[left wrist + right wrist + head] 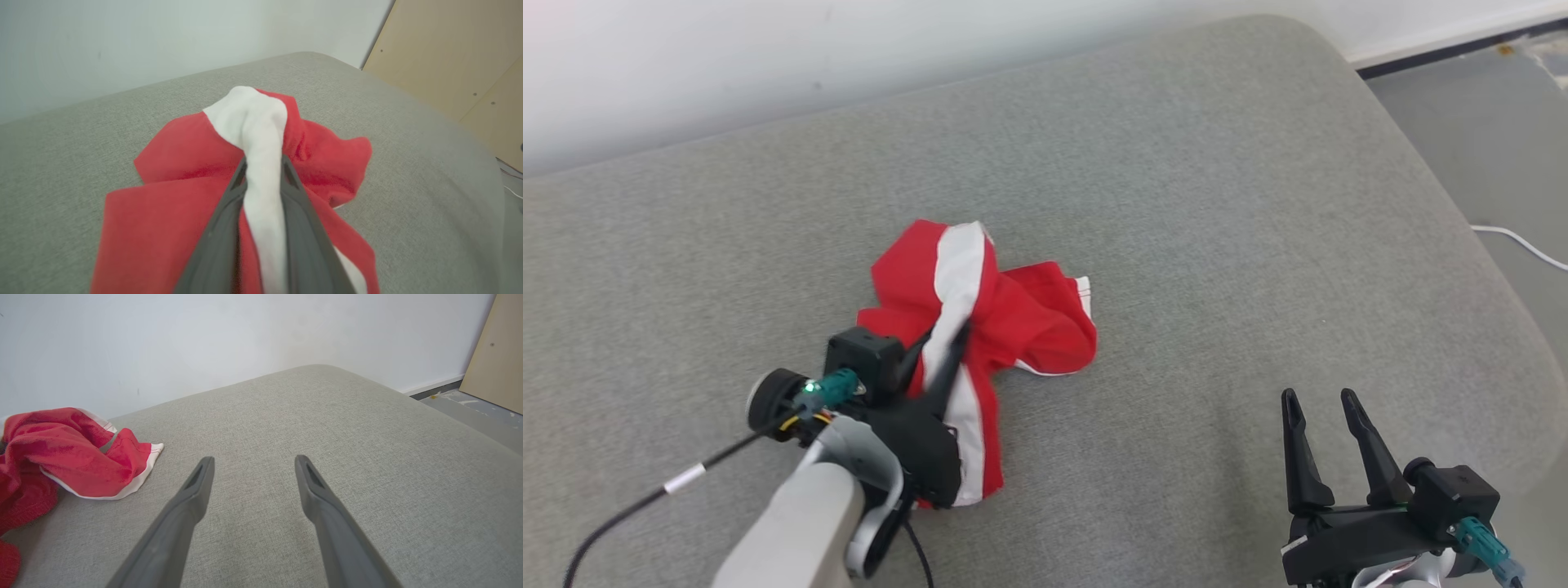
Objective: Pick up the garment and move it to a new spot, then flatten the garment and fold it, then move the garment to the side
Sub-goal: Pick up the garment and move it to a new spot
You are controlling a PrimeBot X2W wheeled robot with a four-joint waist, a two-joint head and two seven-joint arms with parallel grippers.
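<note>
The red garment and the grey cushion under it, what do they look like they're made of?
Red garment: soft matte knit, probably cotton or polyester jersey; it crumples into loose folds and looks slightly fuzzy up close. Grey cushion: matte woven upholstery fabric with a fine speckled weave; its rounded edge suggests padding.

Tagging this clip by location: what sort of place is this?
Likely an indoor test room: a grey fabric cushion under a red and white garment, a plain white wall, a bare grey floor with a loose white cable.

Grey fabric cushion [1176, 163], pale wall [768, 49] behind, grey floor [1486, 122], tan wooden panel [449, 61], white cable [1519, 243]
</note>
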